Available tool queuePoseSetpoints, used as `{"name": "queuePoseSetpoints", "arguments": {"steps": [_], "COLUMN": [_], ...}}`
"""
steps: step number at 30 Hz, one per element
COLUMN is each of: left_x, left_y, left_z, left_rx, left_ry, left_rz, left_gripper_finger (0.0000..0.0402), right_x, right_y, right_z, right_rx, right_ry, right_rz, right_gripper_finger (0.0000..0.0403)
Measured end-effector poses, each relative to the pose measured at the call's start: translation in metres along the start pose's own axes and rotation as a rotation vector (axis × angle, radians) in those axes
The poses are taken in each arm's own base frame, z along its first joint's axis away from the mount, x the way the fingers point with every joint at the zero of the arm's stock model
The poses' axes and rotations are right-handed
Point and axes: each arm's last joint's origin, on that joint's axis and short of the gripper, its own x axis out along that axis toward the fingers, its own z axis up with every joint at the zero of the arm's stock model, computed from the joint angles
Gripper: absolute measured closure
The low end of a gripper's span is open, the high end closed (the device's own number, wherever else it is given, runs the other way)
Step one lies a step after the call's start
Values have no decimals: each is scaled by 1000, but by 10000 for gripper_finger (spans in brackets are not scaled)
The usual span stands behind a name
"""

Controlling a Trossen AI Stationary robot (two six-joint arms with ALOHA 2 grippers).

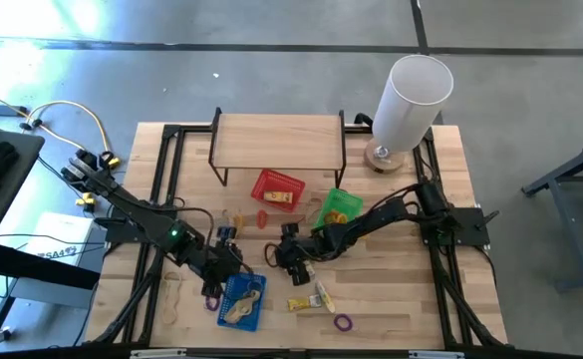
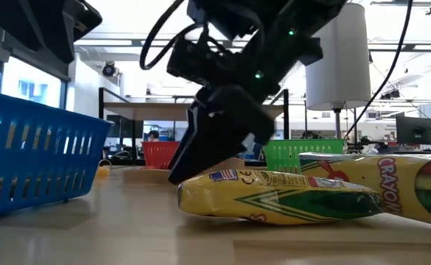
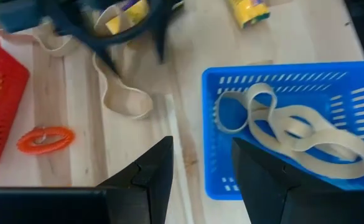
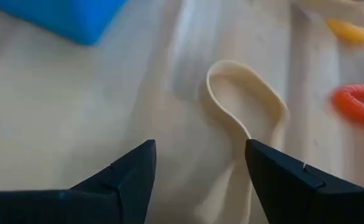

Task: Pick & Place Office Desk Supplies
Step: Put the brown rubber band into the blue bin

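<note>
Pale tan bands lie in the blue basket. Another tan band lies flat on the wood, also visible in the left wrist view. My right gripper is open low over this band, whose near end runs between the fingers; no touch shows. In the high view it is mid-table. My left gripper is open above the blue basket's edge, at the left. An orange loop, a purple loop and yellow crayon packs lie loose.
A red basket and a green basket stand in front of the wooden shelf. A tall white cylinder stands at the far right. A second purple loop lies left of the blue basket.
</note>
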Motion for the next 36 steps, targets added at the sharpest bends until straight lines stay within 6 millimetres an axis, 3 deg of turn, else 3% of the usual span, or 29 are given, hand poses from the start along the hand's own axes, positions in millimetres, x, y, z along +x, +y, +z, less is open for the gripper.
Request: {"name": "queuePoseSetpoints", "arguments": {"steps": [17, 24, 32, 36], "left_x": [-2, -2, -2, -2], "left_y": [-8, -8, -8, -8], "left_z": [4, 4, 4, 5], "left_rx": [-1, -10, -15, -15], "left_ry": [-56, -57, -64, -66], "left_rz": [-35, -36, -38, -39], "left_gripper_finger": [248, 248, 248, 248], "right_x": [5, 5, 5, 5], "right_y": [-10, -11, -11, -7], "right_z": [-8, -9, -10, -9], "right_rx": [73, 129, 126, 115], "right_ry": [64, 76, 81, 76], "right_rz": [-3, 29, 25, 1], "right_gripper_finger": [184, 250, 385, 399]}}
